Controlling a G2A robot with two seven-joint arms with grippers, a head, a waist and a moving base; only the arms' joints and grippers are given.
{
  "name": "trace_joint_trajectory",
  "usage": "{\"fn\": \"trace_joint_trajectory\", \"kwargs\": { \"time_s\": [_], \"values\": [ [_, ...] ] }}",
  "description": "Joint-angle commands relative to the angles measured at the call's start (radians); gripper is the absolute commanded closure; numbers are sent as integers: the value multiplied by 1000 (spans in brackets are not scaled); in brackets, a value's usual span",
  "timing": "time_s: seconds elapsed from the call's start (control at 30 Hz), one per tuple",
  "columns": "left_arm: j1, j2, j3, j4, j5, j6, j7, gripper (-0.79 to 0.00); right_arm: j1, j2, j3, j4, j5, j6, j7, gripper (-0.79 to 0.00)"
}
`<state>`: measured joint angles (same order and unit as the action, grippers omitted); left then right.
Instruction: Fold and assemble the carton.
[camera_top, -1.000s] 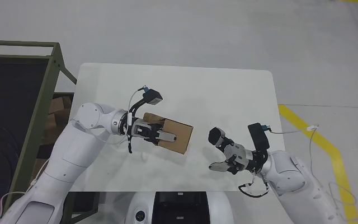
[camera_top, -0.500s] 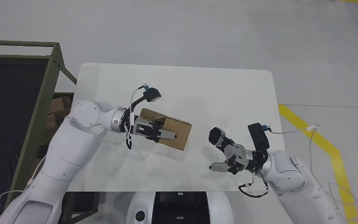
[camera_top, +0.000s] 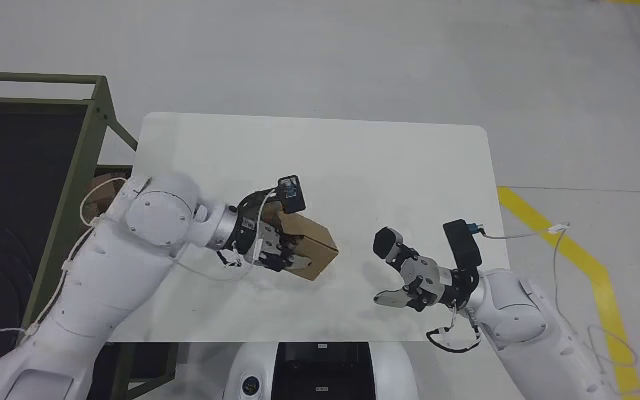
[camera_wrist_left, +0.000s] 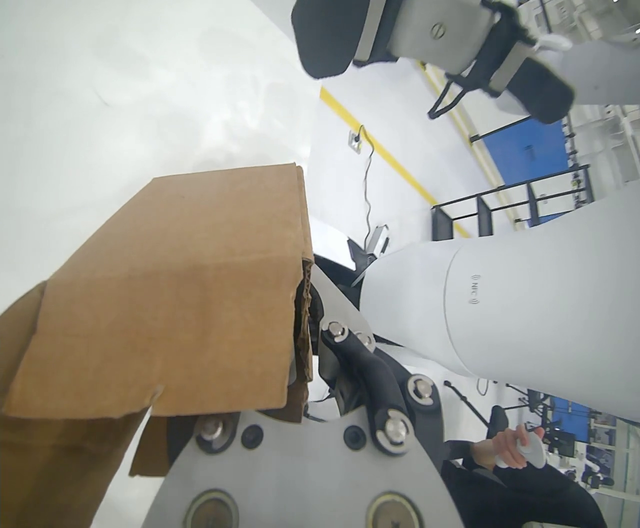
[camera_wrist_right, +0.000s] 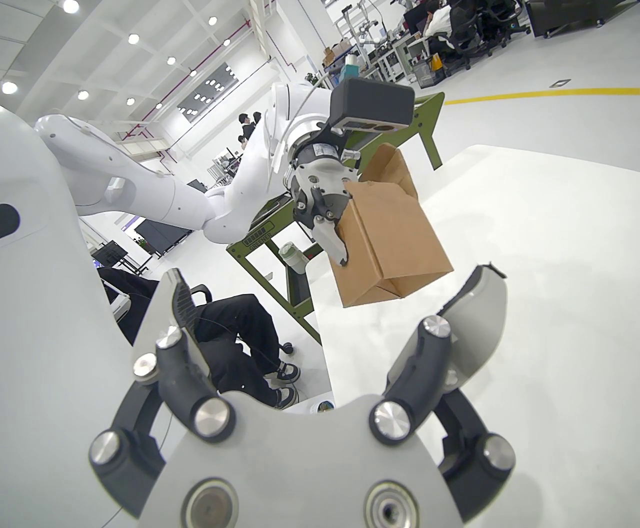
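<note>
The brown corrugated cardboard carton (camera_top: 310, 248) sits over the near-left part of the white rounded-corner table (camera_top: 400, 160), held in the left gripper (camera_top: 270, 243). That gripper is clamped on the carton's left end. The right wrist view shows one finger pressed against the outside of a side wall there, and I take the other finger to be inside the box. I can't tell whether the carton's lower corner touches the table or hangs just above it.

What matters for the next move is how the carton lies. Its long axis runs out from the left gripper toward the right and slightly nearer, so its free end points at the right gripper (camera_top: 385, 270). That end looks already folded shut, with a seam across it. The loose flaps (camera_wrist_right: 392, 162) are at the held end, close to the left wrist, one of them standing up behind the gripper.

The right gripper hovers over the near-right part of the table, clear of the carton, with bare table between them. Its fingers are spread wide and hold nothing, and their gap faces the carton's free end. It would have a short, straight path leftward along the carton's axis to reach that end.

My judgement is that the right arm is the one free to work. To reach the unfolded flaps it would have to go past the closed end, or the left arm would have to turn the box.
</note>
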<state>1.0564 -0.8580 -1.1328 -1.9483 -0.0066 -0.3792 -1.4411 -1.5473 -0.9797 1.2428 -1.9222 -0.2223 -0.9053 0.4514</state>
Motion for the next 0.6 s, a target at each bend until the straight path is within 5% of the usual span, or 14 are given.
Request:
{"fn": "trace_joint_trajectory", "kwargs": {
  "time_s": [0.0, 0.57],
  "values": [
    [-7, 16, 27, -18, 58, 4, -4, 0, 0, 0, 0, 0, 0, 0, 0, -785],
    [-13, 21, 61, -25, 145, -1, 3, 0, 0, 0, 0, 0, 0, 0, 0, -785]
  ]
}}
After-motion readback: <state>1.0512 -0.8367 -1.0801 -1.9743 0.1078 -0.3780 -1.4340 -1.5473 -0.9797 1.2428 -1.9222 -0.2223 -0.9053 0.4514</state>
